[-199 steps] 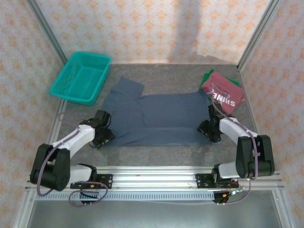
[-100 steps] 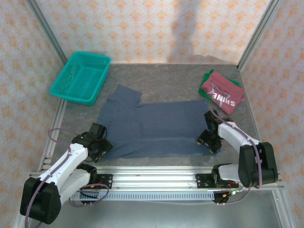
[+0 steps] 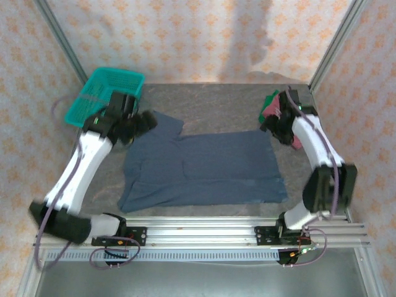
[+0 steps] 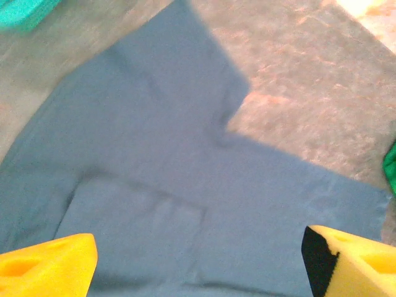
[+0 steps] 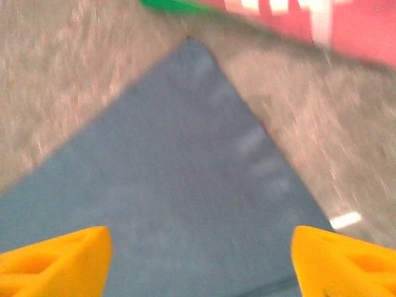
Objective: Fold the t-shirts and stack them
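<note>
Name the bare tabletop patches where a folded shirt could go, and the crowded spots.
Bare: the far strip of table between the basket and the red shirt, behind the blue shirt. Crowded: far right, where the right hand hangs by the red shirt and green shirt; far left, left hand beside the basket.

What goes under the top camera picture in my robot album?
Left pincer and right pincer, both open, reach over the far corners of a slate-blue t-shirt; teal basket and red shirt nearby.
</note>
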